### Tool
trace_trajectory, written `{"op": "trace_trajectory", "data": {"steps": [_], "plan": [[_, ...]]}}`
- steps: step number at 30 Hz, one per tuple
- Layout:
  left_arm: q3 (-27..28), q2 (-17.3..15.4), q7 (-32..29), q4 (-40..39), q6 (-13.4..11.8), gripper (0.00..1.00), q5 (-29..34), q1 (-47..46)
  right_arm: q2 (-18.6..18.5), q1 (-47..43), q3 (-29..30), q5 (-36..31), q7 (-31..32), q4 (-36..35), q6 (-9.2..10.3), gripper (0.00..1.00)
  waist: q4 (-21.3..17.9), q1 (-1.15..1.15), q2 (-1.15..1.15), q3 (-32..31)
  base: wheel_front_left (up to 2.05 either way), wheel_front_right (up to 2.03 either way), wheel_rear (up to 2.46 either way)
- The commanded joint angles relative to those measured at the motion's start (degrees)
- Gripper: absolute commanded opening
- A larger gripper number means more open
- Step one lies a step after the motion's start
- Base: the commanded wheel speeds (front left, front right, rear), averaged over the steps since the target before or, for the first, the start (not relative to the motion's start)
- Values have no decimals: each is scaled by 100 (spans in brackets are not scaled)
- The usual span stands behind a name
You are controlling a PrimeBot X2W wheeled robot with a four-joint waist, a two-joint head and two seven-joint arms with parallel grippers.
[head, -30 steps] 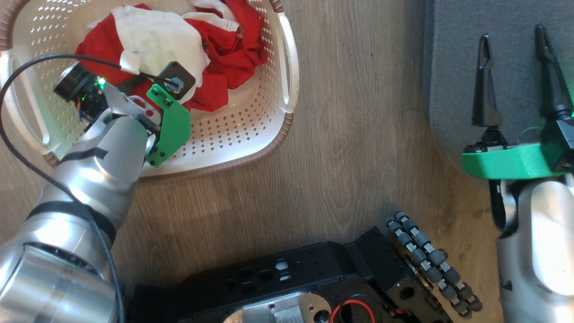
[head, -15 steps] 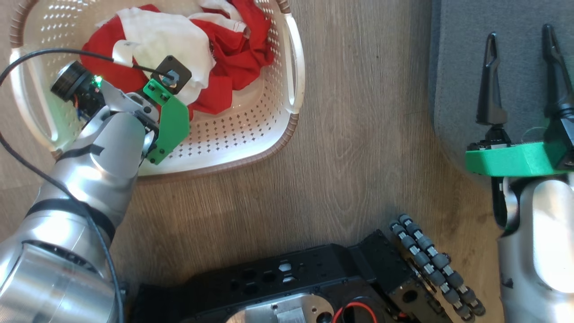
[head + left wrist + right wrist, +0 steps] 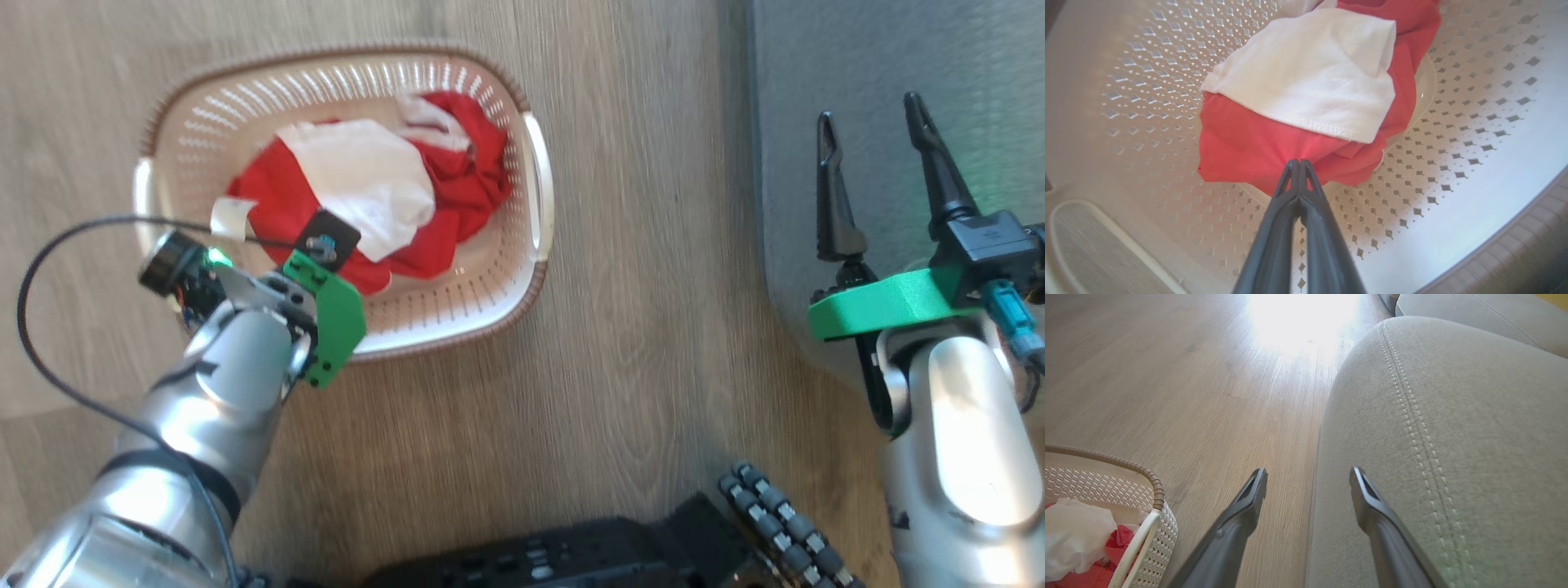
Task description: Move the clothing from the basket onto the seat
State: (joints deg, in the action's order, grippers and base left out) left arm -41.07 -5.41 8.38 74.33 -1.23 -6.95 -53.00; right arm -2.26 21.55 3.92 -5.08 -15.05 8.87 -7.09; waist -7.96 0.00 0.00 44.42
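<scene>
Left gripper (image 3: 1299, 163) pinches the crumpled red-and-white fabric clothing (image 3: 1306, 94) inside the white perforated basket (image 3: 1474, 122); grey upholstered seat (image 3: 898, 65) lies far right.

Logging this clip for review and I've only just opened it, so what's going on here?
The robot is working at a basket that stands on a wood floor. Its left hand is down inside, with its fingers shut on a fold of the red part of the clothing. The clothing lies in the basket, not yet lifted clear. The right hand hangs open at the edge of the grey seat, holding nothing. The part of the seat in view has no clothing on it.
</scene>
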Motion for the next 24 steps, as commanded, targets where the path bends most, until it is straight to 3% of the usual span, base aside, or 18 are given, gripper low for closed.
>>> {"op": "trace_trajectory", "data": {"steps": [1, 11, 24], "plan": [[128, -63, 112, -38, -49, 0, -58, 210, -62, -267, -108, -59, 5, -92, -40, 100, 109, 0, 0, -496, 0, 0, 0], [336, 95, 652, -295, -358, 0, -392, 763, -62, -549, -181, -167, 5, 183, -40, 100, 420, 0, 0, -1651, 0, 0, 0], [749, 25, 661, -2324, -501, 0, -460, 1730, -62, -864, -180, -138, 5, 321, -40, 100, 828, 0, 0, -2616, 0, 0, 0]]}}
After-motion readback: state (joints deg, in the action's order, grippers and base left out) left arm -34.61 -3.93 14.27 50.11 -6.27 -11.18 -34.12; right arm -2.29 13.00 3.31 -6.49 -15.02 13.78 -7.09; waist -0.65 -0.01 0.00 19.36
